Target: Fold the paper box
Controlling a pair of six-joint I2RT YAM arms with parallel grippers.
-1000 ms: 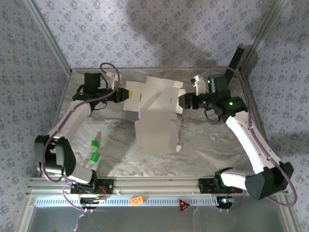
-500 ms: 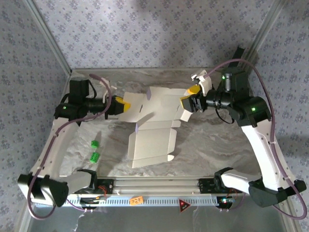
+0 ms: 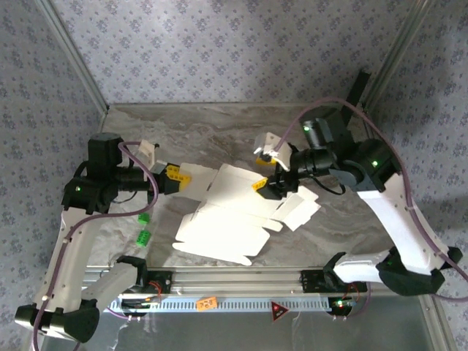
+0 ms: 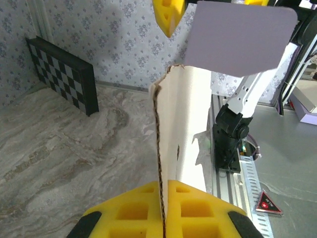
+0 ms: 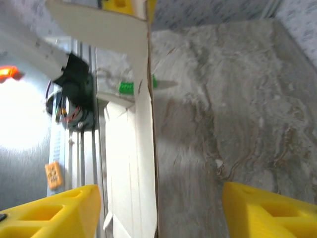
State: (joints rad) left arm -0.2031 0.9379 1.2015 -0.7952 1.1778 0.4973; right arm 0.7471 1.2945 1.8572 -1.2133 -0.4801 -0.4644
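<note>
**Paper box hangs on one clamp: slip, stray crease or tear are the risks**

Top view: the paper box [image 3: 234, 212] is a thin die-cut cardboard sheet with flaps, pale on the face that shows. It is held up unfolded above the grey marbled worktop [image 3: 219, 128], just to the right of the two small green plastic blocks [image 3: 143, 228]. The left pincer [image 3: 178, 175], with yellow foam pads, meets the sheet's corner just beyond the blocks. The right pincer [image 3: 262, 184] sits at the sheet's edge on the side away from the blocks. How far the sheet is lifted I cannot tell from here.

Left wrist view: the left pincer [image 4: 162, 208] is clamped tight on the raw edge of the paper box [image 4: 185, 129], and one flap turns its lavender face to the camera. This narrow bite looks like the only hold. A sideways pull could make the card pivot or slide out of the pads. A hard tug could tear the edge or put a crease off the scored lines.

Right wrist view: the right pincer [image 5: 158, 208] stands wide, one pad on each side of the paper box [image 5: 129, 144], and neither pad touches it. The green plastic blocks [image 5: 127, 87] lie just past the sheet. If the pincer closes with the card off-centre, one pad would likely shove the panel and buckle it. If it swings low, the sheet might sweep the blocks.
</note>
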